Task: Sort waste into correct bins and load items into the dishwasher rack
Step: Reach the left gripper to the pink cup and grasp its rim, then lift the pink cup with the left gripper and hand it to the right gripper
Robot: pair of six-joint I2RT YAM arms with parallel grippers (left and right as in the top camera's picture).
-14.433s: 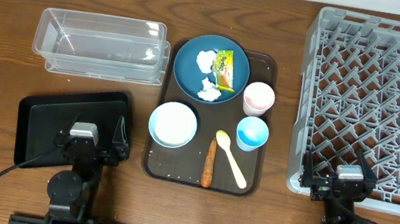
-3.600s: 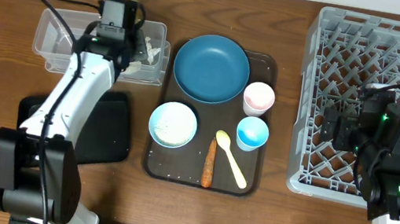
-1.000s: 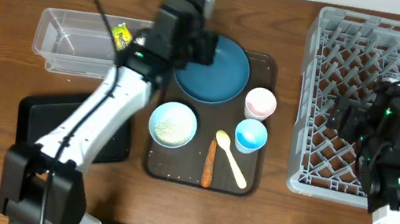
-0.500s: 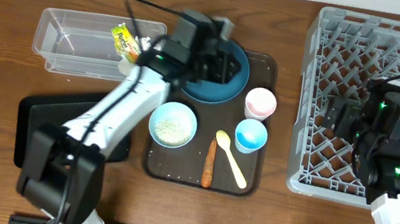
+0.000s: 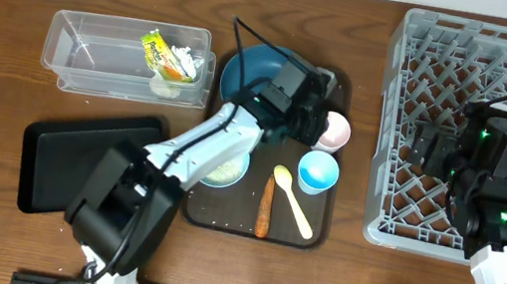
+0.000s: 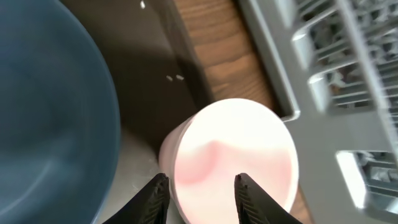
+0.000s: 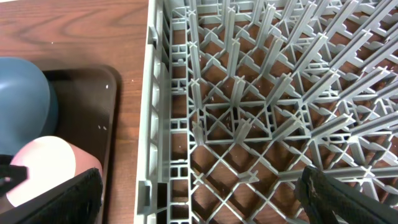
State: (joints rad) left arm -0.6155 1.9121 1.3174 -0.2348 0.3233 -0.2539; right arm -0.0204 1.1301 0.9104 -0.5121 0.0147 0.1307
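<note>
The pink cup stands upright at the brown serving tray's far right corner, at 3 o'clock of the dark blue plate and 12 o'clock of the blue cup. The left gripper hangs over it, moderately spread and holding nothing. One finger sits at the cup's outer wall and the other over its mouth.

The cup looks like light, stiff, smooth plastic, so it should lift easily but could tip or slide under a glancing touch. Pinching the wall at the rim, one finger inside and one outside, seems the surest hold.

The right gripper waits wide and empty above the dishwasher rack, at 3 o'clock of the tray. The snack wrapper lies in the clear tub; its print is too small to read, and no other writing shows.
</note>
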